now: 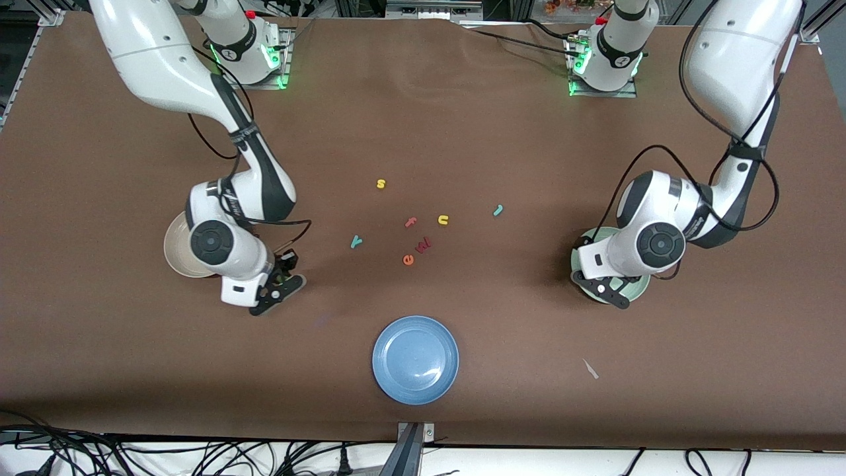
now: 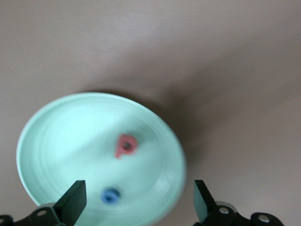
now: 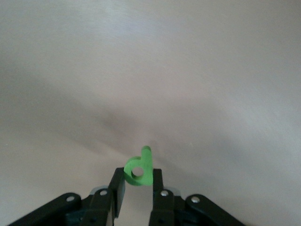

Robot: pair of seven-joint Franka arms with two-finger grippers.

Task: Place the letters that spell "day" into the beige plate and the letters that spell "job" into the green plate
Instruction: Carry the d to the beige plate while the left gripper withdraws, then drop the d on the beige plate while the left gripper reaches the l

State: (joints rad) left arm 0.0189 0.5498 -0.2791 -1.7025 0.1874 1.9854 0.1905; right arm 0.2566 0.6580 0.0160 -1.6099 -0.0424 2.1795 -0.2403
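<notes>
Left gripper (image 2: 136, 202) spread wide over the green plate (image 2: 56, 127); right gripper (image 3: 138, 186) clamped on the green "d" (image 3: 139, 169).

Red-pink "b" (image 2: 126, 145) and blue "o" (image 2: 110, 195) lie in the green plate at the left arm's end of the table; the beige plate (image 1: 175, 248) sits at the right arm's end, the right gripper over bare table beside it; teal "y" (image 1: 356, 242) and teal "j" (image 1: 498, 210) lie mid-table among the other letters; the blue plate (image 1: 415, 359) is toward the front edge.
</notes>
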